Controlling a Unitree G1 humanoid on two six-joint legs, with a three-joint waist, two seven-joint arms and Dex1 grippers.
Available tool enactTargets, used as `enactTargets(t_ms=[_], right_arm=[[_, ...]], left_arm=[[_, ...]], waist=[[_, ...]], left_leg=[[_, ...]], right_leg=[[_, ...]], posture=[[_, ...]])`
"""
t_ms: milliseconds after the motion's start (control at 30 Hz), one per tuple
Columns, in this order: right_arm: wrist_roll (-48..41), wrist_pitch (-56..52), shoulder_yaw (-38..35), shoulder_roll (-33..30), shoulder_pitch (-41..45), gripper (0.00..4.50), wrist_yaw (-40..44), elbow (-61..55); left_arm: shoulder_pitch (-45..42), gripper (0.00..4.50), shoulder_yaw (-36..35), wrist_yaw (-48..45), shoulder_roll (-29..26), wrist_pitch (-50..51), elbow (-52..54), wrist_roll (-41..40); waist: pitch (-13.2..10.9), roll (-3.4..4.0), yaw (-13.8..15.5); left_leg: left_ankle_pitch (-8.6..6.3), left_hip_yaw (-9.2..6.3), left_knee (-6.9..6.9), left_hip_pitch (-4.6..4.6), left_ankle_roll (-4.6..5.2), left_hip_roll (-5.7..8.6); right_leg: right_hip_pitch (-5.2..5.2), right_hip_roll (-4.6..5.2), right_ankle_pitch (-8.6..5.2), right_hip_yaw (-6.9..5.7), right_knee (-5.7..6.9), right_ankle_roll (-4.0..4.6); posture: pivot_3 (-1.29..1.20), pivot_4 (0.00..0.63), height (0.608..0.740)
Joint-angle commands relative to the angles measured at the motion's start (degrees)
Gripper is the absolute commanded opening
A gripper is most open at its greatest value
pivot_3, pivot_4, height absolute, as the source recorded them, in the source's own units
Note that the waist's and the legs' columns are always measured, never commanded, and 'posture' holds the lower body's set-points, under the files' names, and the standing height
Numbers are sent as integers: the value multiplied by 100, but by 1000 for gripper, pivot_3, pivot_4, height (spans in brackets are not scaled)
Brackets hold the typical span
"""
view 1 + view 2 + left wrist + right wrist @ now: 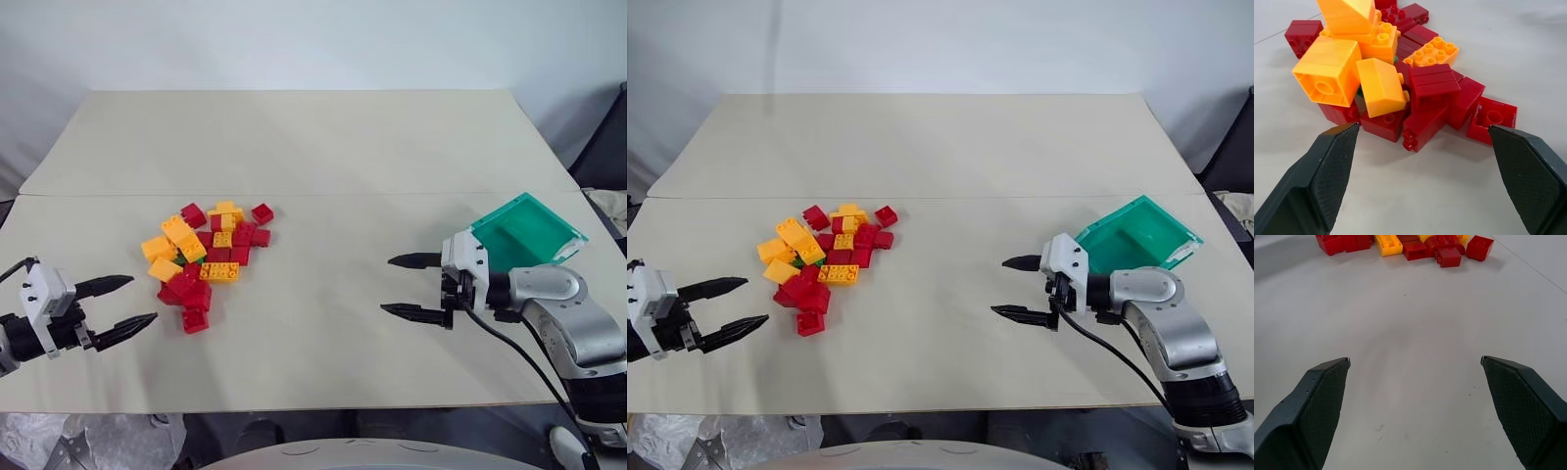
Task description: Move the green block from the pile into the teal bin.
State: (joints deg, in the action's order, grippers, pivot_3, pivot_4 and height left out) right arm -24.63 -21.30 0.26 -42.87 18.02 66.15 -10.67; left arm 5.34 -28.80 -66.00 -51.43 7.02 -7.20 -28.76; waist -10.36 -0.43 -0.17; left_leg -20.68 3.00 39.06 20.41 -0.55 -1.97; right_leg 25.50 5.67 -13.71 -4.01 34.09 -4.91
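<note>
The green block [193, 259] is almost wholly buried: only a sliver of green shows in the middle of the pile [208, 257], wedged under yellow-orange bricks with red ones packed round it. The pile sits on the left half of the surface [313, 147], and the teal bin [524, 232] lies well apart at the right edge, tilted, just beyond the right arm. The left gripper [120, 305] hovers near the pile's near-left side with its fingers spread wide and empty; the right gripper [416, 287] hangs over bare surface between pile and bin, fingers likewise released and holding nothing. The main hazard, as I judge it, is that the green block cannot be reached cleanly: fingers this wide closing into the heap would likely catch a red or yellow-orange brick instead, or clamp several at once. Pushing in from the near side could also shove the cluster away, scatter bricks toward the far edge, or bury the green one deeper. From the left wrist view a tilted yellow-orange brick [1382, 86] leans over the gap where green peeks through, so it may topple and cover it. A later risk is the bin's tilt: a block dropped onto its raised wall could bounce out.
</note>
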Motion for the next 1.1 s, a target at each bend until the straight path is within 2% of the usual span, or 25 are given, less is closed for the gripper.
enactTargets(t_ms=[33, 200, 367, 467, 567, 700, 867, 900, 1100], right_arm=[[-42, 83, -4, 42, 103, 4492, 11, -35], [-38, 74, 6, 61, 116, 4492, 27, -28], [-74, 47, 68, 122, 179, 4492, 46, -21], [-120, 23, 110, 170, 216, 4500, 49, -29], [-212, -84, 215, 370, 382, 4500, -8, -85], [-229, -154, 312, 592, 478, 4500, -83, -170], [-184, -122, 429, 715, 455, 4500, -156, -234], [-180, -128, 436, 755, 448, 4500, -201, -256], [-195, -208, 465, 910, 263, 4500, -512, -522]], left_arm=[[-44, 4500, -195, 83, -30, -64, 34, -7], [-17, 4500, -286, 344, -15, 350, 232, -145], [429, 4500, -662, 257, 86, 493, 502, -333], [583, 3961, -759, 286, 135, 460, 494, -262], [591, 3012, -803, 90, 371, 246, 680, -461], [571, 1737, -464, -427, 434, -48, 787, -420], [-124, 170, 142, -670, 444, -192, 356, -301], [-363, 39, 301, -692, 456, -266, 122, -208], [-1976, 39, 1082, -761, 725, -892, -1464, 322]], waist=[[0, 0, 0], [0, 0, 4], [0, -1, -21], [0, -1, -6], [1, -1, -2], [3, -4, 14], [4, -7, 24], [4, -7, 15], [5, -8, 15]], left_leg=[[0, 1, 0, -1, 0, 0], [0, 2, 0, -2, 0, 0], [-1, 8, 0, -5, 1, 0], [-1, 13, 0, -8, 1, -3], [0, 14, 2, -10, 0, -2], [1, 14, 3, -14, -2, -3], [2, 14, 6, -13, -2, 4], [2, 15, 7, -14, -2, 4], [5, 18, 7, -16, -5, 5]], right_leg=[[0, -1, 0, 2, 0, 0], [0, -2, 0, 4, 16, -1], [0, -2, 0, 12, 17, -1], [0, -5, 0, 16, 18, -1], [0, -5, 0, 18, 5, 0], [0, -5, -1, 19, 9, 1], [-2, -2, 0, 21, 33, 0], [-2, -3, 0, 21, 33, 0], [-2, -11, 1, 22, 42, -2]], posture=[[0, 150, 740], [0, 150, 740], [0, 150, 740], [0, 150, 740], [0, 150, 740], [0, 150, 740], [0, 150, 740], [0, 150, 740], [0, 150, 740]])
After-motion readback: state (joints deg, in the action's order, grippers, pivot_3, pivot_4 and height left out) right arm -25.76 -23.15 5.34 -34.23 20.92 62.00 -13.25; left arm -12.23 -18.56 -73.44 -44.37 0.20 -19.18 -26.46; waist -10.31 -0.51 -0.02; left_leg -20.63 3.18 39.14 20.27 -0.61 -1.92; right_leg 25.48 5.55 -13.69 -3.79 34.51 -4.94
